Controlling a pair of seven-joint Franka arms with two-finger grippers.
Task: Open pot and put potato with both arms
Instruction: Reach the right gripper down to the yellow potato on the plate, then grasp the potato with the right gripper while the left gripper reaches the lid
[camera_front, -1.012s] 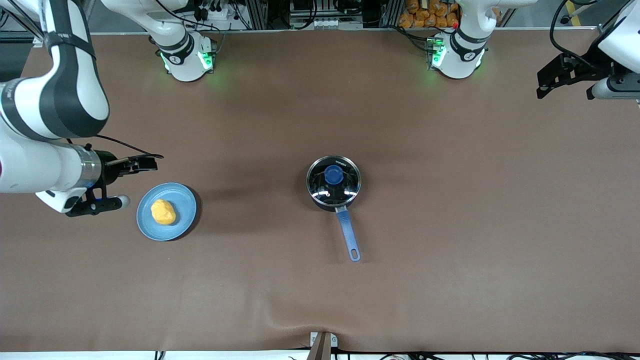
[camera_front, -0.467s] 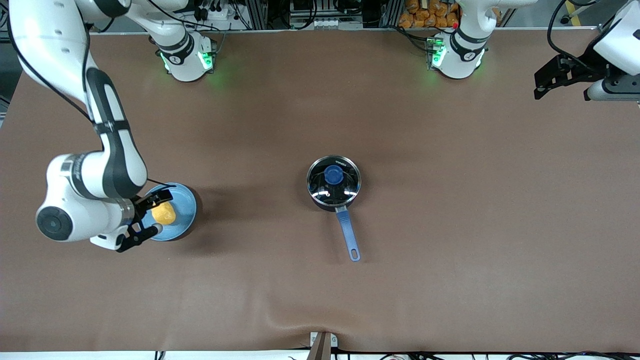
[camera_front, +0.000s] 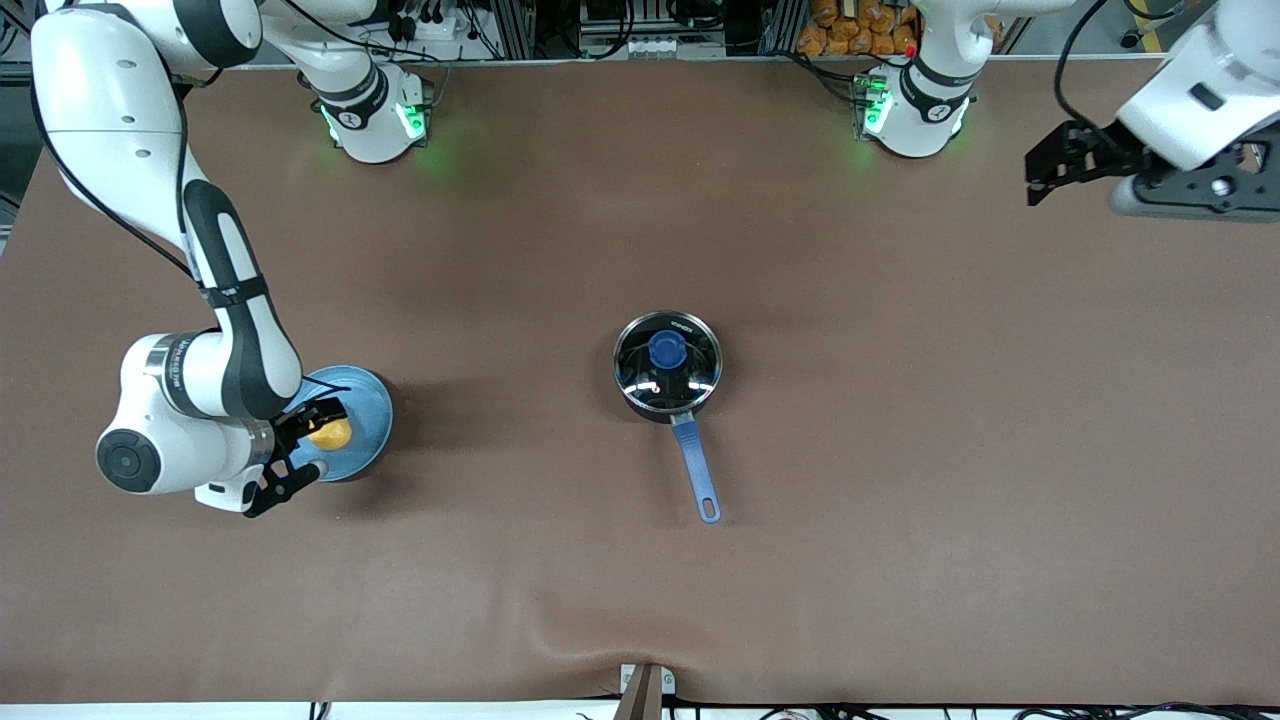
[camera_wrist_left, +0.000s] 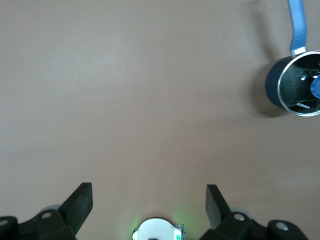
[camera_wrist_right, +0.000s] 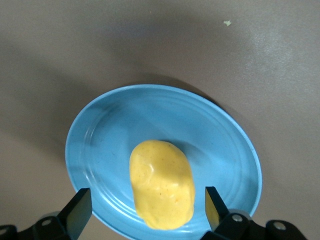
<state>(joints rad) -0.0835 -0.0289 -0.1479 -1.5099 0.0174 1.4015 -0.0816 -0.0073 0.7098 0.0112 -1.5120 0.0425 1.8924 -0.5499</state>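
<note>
Your right tool (camera_front: 305, 440) hangs over the blue plate (camera_front: 365, 400) at the right arm's end of the table (camera_front: 900, 500), with its two fingers spread wide and nothing between them. In the right wrist view you can see those fingers (camera_wrist_right: 77, 210) standing apart on either side of the potato (camera_wrist_right: 161, 191), not touching it. The potato (camera_front: 331, 433) lies on the plate (camera_wrist_right: 100, 140), a lumpy yellow-orange oval resting a little off the plate's middle. In the front view the right tool partly covers the plate and the potato. The pot (camera_front: 667, 365) sits near the middle of the table, well apart from the plate and toward the left arm's end from it. You can see its glass lid (camera_front: 690, 372) on it, with a round blue knob (camera_front: 667, 349) at the centre, so the pot is not yet opened. Its long blue handle (camera_front: 697, 470) points toward the front camera and ends in a loop hole. Your left tool (camera_front: 1060, 165) is up in the air over the left arm's end of the table, and its fingers (camera_wrist_left: 80, 202) are spread open and empty. In the left wrist view the pot (camera_wrist_left: 295, 82) shows at a distance, near the edge of that picture, with bare table beneath the open fingers.
</note>
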